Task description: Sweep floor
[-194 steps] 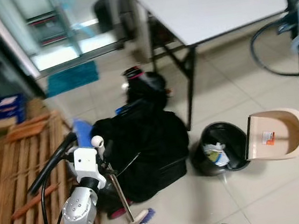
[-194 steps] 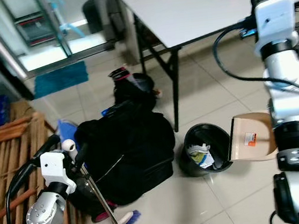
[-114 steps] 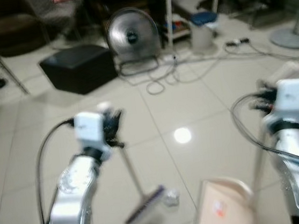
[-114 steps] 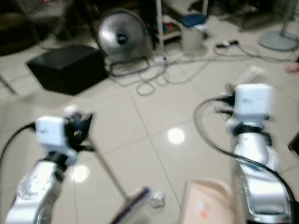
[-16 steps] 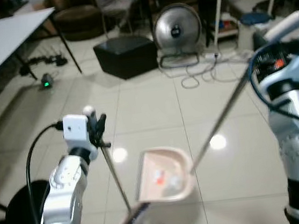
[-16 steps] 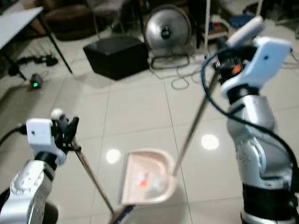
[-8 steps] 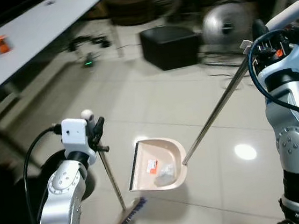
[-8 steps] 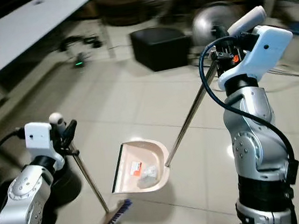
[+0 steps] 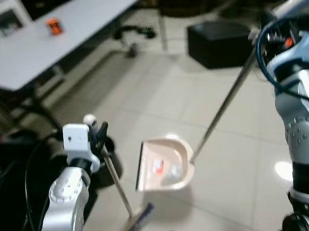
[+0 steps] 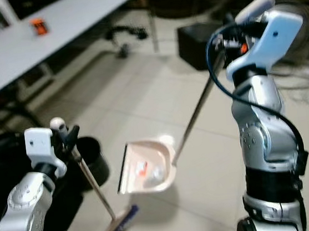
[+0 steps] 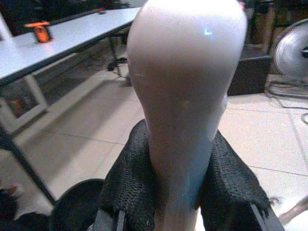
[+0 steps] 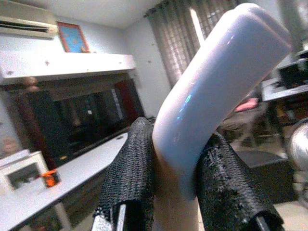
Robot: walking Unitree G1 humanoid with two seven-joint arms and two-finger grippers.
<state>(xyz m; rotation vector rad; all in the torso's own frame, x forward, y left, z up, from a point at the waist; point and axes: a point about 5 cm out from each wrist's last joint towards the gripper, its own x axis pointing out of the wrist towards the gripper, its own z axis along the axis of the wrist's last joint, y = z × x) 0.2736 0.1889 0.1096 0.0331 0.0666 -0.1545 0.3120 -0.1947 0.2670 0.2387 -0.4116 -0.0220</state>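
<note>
On the floor at far left, partly behind the robot's arm: round black waste bin point(image 10: 89, 152), open-topped, prob. the dump point for the load.

L gripper point(image 9: 97, 137): black mesh-padded fingers point(image 11: 126, 192) clamped on the pale rounded knob of the thin-shafted broom point(image 9: 117, 184). Shaft runs down and fwd at a slant; flat dark-bristled head point(image 9: 133, 228) sits low near robot's feet, just clear of the pan. Held at the very top, so reach is long but leverage weak; judged as parked out of the way, not mid-stroke.

Centre: beige plastic dustpan point(image 9: 167, 165), shallow scoop w/ curved back wall and a straight open lip. Lip faces the bin side and seems raised, so load settles against the back wall. Small whitish crumpled scrap point(image 10: 156, 174) plus a red-orange label inside. Whether pan rests on tile or hangs just above it: can't tell.

Long thin grey metal rod point(image 9: 224, 106) climbs from pan's back edge to upper right, giving stand-up carry w/out bending.

R gripper point(image 10: 230, 44): padded fingers point(image 12: 130, 183) closed tight around the smooth glossy white bent grip at rod's top, arm raised high.

Surroundings: glossy pale floor tiles point(image 9: 157, 93) w/ dark grout lines, reflective; long white table point(image 9: 72, 30) on dark legs at rear left, small orange item point(image 9: 53, 26) on top.

Judgement: sweeping done for this scrap; emptying into bin next. Frames blurred.
</note>
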